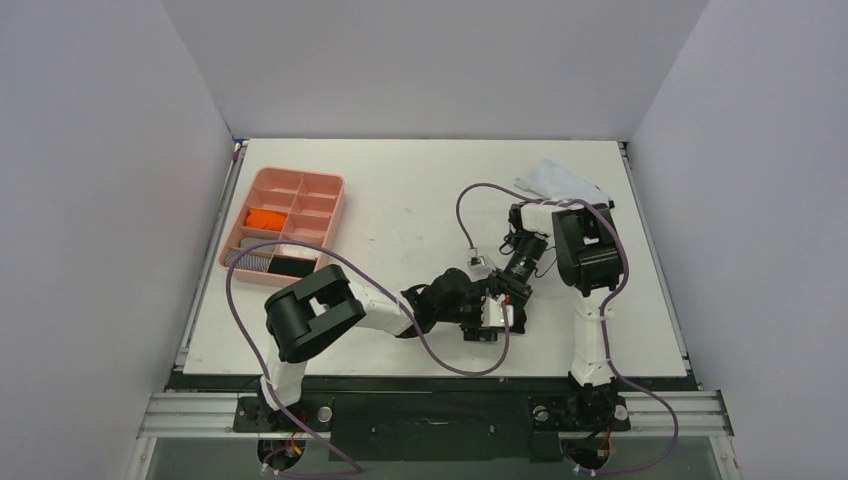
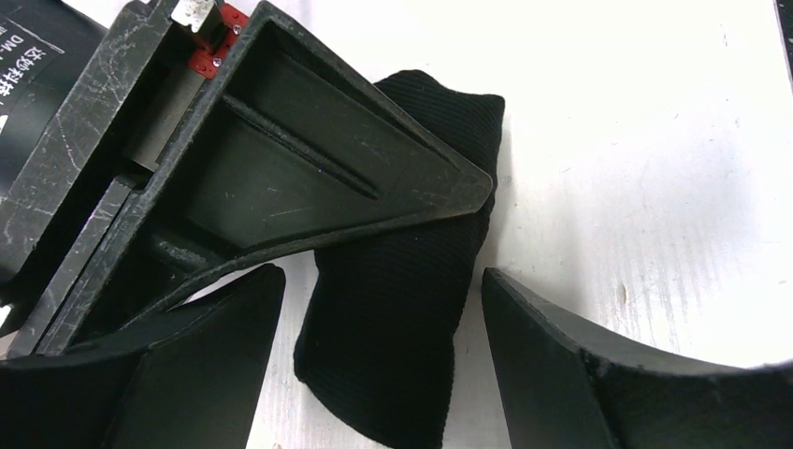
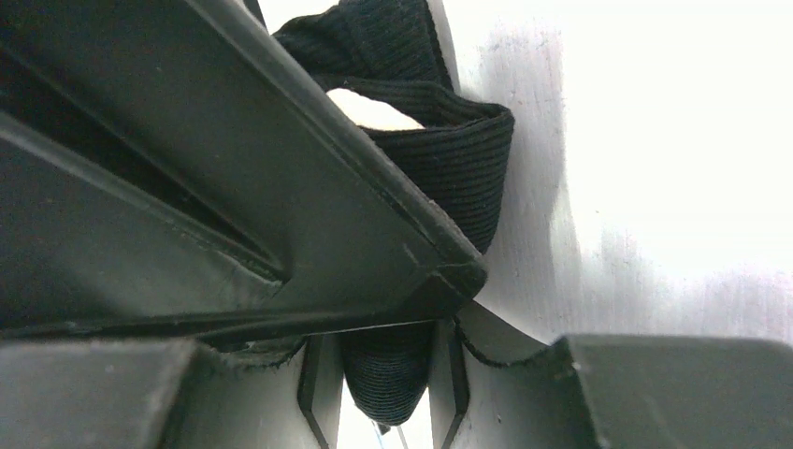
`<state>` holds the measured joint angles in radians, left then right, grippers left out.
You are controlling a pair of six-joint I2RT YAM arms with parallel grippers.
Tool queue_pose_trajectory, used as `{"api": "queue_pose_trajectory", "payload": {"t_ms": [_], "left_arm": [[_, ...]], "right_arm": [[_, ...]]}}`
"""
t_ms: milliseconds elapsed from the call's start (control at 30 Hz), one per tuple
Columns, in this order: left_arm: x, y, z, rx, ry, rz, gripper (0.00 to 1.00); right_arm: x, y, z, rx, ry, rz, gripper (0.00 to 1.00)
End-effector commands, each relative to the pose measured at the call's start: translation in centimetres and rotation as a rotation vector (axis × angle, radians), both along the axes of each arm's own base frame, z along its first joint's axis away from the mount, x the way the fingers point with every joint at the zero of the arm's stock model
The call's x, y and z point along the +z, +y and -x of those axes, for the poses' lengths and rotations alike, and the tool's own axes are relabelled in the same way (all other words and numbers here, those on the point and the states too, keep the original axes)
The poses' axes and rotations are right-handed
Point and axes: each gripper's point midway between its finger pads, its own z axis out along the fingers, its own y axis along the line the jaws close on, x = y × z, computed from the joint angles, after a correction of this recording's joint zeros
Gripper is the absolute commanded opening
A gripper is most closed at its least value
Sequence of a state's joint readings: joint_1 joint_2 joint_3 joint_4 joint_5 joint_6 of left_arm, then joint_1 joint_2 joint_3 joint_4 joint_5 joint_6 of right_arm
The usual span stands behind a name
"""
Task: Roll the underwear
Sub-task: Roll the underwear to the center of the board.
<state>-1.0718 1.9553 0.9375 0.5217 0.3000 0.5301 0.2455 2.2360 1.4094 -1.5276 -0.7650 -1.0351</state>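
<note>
My left arm (image 1: pixel 305 318) and right arm (image 1: pixel 592 345): white links, black joint housings, a purple cable (image 1: pixel 490 186) off each. Right gripper's finger (image 2: pixel 355 178): scratched black ribbed triangle, red screwed block (image 2: pixel 208 47) at its root.

Seen from the left wrist, one finger of the right claw (image 3: pixel 379 369) lies across the black underwear (image 2: pixel 393 327) and covers its middle; that claw's other finger is out of sight. From the right wrist, a finger of the left claw (image 2: pixel 382 276) blocks most of the cloth. From above, both claws hide the garment, and the orange underwear (image 1: pixel 265 217) in the pink tray (image 1: pixel 339 203) is too small to show stripes
</note>
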Motion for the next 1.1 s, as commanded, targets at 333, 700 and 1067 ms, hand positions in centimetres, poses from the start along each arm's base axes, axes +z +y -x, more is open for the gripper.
{"api": "queue_pose_trajectory", "payload": {"t_ms": [333, 700, 1067], "left_arm": [[-7.2, 4.1, 0.3, 0.033, 0.034, -0.261, 0.67], [-8.3, 4.3, 0.8, 0.009, 0.050, -0.302, 0.61], [-8.5, 4.1, 0.9, 0.000, 0.067, -0.321, 0.36]], "right_arm": [[0.0, 0.8, -0.6, 0.018, -0.022, -0.089, 0.00], [-0.3, 0.6, -0.7, 0.017, -0.036, -0.079, 0.00], [-0.6, 0.5, -1.0, 0.007, -0.065, -0.058, 0.00]]}}
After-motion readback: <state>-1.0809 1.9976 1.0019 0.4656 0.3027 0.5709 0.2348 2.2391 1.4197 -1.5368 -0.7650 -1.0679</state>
